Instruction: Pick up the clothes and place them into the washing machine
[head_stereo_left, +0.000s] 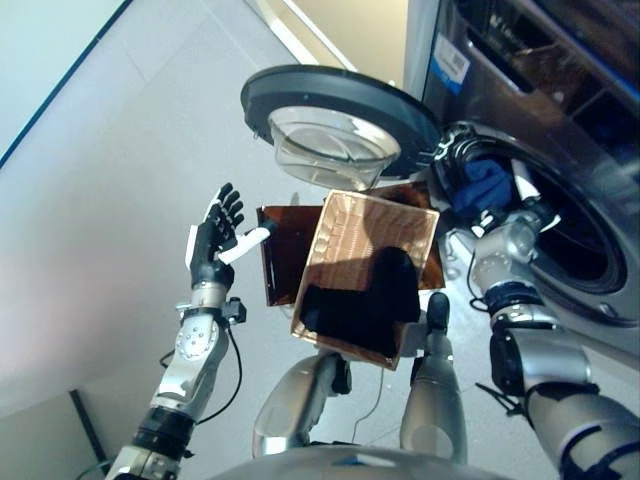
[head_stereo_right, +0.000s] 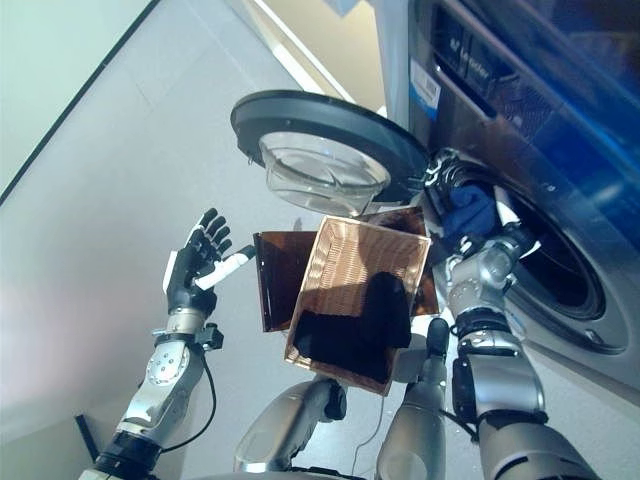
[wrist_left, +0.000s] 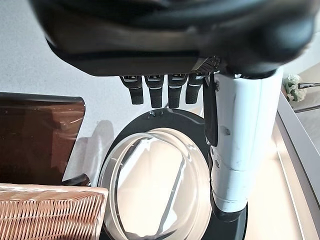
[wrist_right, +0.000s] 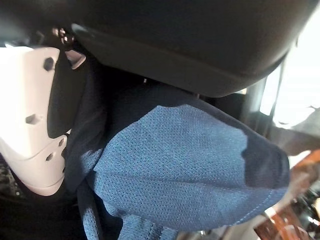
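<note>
1. Left hand (head_stereo_left: 212, 243) is up in the air beside the basket, fingers spread and straight, holding nothing. Looks parked out of the way so it doesn't snag anything.
2. Next over, the wicker basket (head_stereo_left: 345, 250) sits on a brown see-through stand right in front of the machine, handy for both arms. There's a dark garment (head_stereo_left: 365, 300) lying in it, so I'd say the job isn't finished.
3. The washer door (head_stereo_left: 330, 105) is swung wide open above the basket, keeping the opening clear.
4. Right hand (head_stereo_left: 462, 160) is at the mouth of the drum (head_stereo_left: 575, 240), fingers wrapped around a blue cloth (wrist_right: 190, 170). The wrist view shows the fabric hanging loose from the hand in a wide flap.
</note>
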